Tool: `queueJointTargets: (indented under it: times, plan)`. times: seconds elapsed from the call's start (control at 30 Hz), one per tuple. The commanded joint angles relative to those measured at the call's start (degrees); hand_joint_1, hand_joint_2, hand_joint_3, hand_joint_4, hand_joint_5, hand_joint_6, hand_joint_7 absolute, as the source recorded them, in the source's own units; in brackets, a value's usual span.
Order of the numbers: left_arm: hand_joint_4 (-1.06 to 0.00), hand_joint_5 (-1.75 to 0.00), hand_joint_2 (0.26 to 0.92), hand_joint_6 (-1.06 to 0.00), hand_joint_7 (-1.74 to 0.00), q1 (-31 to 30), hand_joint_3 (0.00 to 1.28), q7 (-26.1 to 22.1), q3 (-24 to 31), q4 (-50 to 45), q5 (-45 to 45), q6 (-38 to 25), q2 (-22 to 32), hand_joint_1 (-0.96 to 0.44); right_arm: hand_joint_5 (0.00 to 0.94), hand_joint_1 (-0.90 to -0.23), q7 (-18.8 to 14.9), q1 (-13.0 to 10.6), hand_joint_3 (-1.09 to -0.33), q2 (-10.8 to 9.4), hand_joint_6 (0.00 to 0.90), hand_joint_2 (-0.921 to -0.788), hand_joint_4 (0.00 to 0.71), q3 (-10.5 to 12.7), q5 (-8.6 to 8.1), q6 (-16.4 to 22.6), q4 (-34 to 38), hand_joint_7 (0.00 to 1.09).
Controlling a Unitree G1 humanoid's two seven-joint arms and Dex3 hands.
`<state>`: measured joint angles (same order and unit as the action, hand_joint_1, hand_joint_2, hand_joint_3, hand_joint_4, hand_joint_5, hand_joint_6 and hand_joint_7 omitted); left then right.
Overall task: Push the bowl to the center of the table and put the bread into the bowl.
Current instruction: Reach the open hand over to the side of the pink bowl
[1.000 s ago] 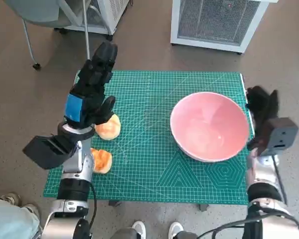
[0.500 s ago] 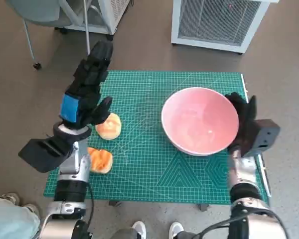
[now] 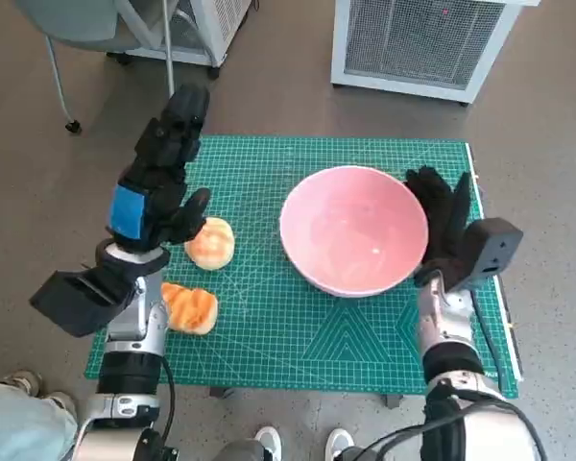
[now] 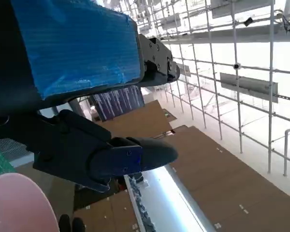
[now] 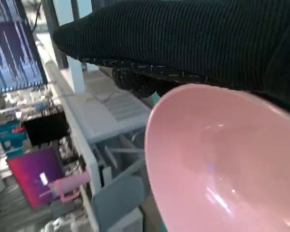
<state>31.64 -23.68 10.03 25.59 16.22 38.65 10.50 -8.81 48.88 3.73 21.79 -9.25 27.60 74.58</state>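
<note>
A large pink bowl [image 3: 353, 228] sits on the green cutting mat [image 3: 269, 317], right of the mat's middle, and it is empty. My gloved right hand [image 3: 440, 213] presses flat against the bowl's right rim, fingers pointing away from me. The bowl's inside [image 5: 222, 164] fills the right wrist view under the glove. Two bread rolls lie at the mat's left: one [image 3: 209, 243] near the left hand, another [image 3: 188, 307] closer to me. My left hand [image 3: 158, 187], blue tape on its back, hovers above the mat's left edge, fingers extended, holding nothing. A slice of the bowl's rim [image 4: 17, 203] shows in the left wrist view.
A white mesh-fronted unit [image 3: 418, 43] stands on the floor behind the table. A chair [image 3: 72, 29] is at the back left. A person's shoes [image 3: 298, 444] and a light trouser leg [image 3: 19, 423] show at the table's near edge.
The right hand has pushed the bowl leftward across the mat, toward the middle. The left hand has drifted slightly left and toward me; the rolls have not moved.
</note>
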Motion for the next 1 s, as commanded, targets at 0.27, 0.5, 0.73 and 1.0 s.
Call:
queueJointTargets:
  times: [0.27,0.5,0.73,1.0]
  plan:
    - [-0.13,0.0,0.921,-0.26,0.0,-1.0,0.53,0.3,0.6,-1.8,0.6,-1.3,0.3,-0.68,0.008,-0.632,-2.2,0.4,-0.911,-2.1,0.186,-0.921,0.251,-1.3,0.86,-0.6,0.7,0.35]
    - [-0.13,0.0,0.921,-0.26,0.0,-0.6,0.53,0.4,0.6,-1.3,0.5,-1.5,0.1,-0.68,0.007,-0.632,-3.1,0.4,-0.906,-2.0,0.192,-0.921,0.253,-2.8,1.53,-0.6,0.6,0.35]
    - [-0.14,0.0,0.921,-0.26,0.0,-0.2,0.53,0.6,0.5,-0.5,0.2,-1.6,-0.1,-0.67,0.007,-0.626,-3.7,0.7,-0.905,-0.5,0.191,-0.921,0.256,-3.5,1.63,-0.4,0.2,0.35]
    - [-0.14,0.0,0.921,-0.27,-0.01,-0.1,0.52,0.5,0.3,-0.8,0.3,-2.2,-0.1,-0.67,0.004,-0.625,-0.5,1.5,-0.904,0.7,0.186,-0.921,0.254,-4.7,2.73,4.2,-1.9,0.34]
